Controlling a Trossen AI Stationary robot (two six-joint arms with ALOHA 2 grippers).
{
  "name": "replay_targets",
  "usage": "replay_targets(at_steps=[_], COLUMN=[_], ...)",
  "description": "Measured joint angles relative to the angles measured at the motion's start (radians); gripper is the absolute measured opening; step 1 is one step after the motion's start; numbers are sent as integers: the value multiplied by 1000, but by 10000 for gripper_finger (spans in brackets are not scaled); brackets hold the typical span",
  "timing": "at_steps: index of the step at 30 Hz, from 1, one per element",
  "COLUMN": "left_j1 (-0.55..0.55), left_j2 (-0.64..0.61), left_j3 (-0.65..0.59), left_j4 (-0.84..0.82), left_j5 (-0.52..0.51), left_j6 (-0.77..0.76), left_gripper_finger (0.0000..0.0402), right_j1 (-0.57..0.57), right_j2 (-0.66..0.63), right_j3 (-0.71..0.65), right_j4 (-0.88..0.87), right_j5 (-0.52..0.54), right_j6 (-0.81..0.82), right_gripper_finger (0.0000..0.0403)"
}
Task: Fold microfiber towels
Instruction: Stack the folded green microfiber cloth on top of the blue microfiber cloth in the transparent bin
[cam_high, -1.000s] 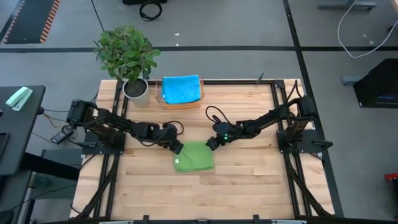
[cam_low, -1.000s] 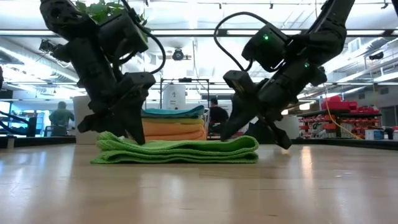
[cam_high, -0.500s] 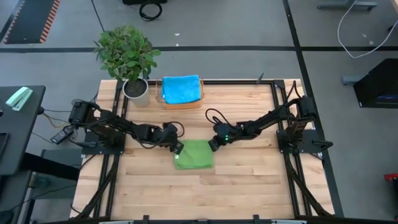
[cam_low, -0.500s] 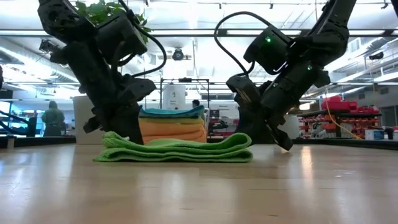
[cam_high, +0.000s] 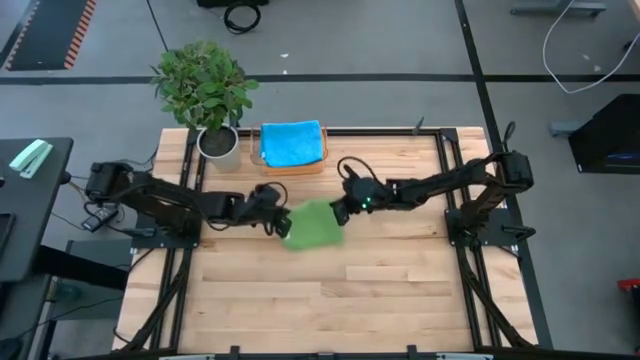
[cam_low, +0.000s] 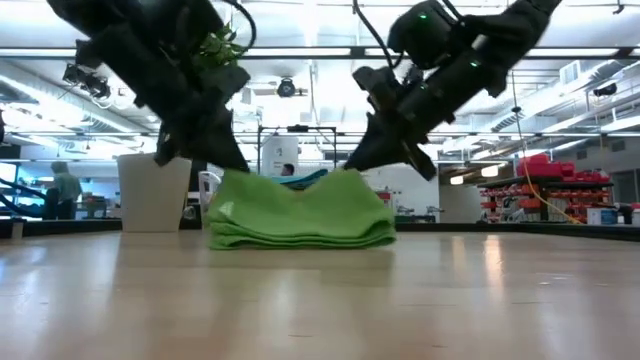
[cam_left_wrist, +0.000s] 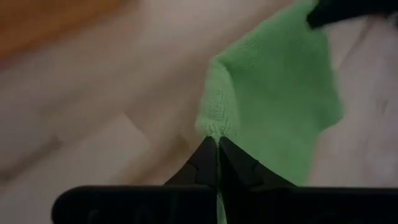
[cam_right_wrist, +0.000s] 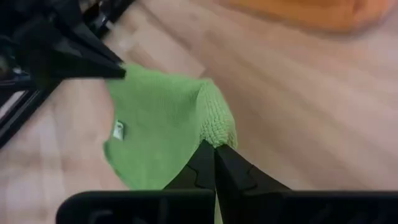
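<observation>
Over the pale planked worktop (cam_high: 400, 290) we saw a nubby green towel (cam_high: 313, 227) draped in soft folds. Left gripper (cam_high: 277, 222) fingers and right gripper (cam_high: 338, 213) fingers each pinched a corner.

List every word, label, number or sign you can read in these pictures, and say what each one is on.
None can be read.
The small white tag on the green towel: too blurred to read.
Boxes and shelves in the room beyond the table, low view: any print too small to read.
Both grippers, left and right, pinch that towel's corners; neither shows markings.
</observation>
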Motion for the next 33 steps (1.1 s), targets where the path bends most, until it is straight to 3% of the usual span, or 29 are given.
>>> replay_targets(at_steps=[6, 10, 17, 24, 33], left_j1=[58, 129, 314, 472, 639], left_j2=[-148, -228, -272, -274, -134], left_j3=[2, 1, 2, 31, 150], left_j4=[-76, -103, -80, 48, -22], left_j5=[-187, -235, -235, -208, -150], left_j6=[77, 161, 313, 469, 572], left_gripper_finger=[9, 9, 9, 9, 9], right_j1=[-78, -146, -282, -381, -430], right_j2=[-6, -7, -1, 18, 140], right_j3=[129, 230, 382, 409, 455], right_j4=[-117, -195, -288, -274, -173], right_j5=[9, 13, 7, -70, -93], right_j6=[-153, -249, -346, -365, -355], right_gripper_finger=[3, 3, 3, 2, 2])
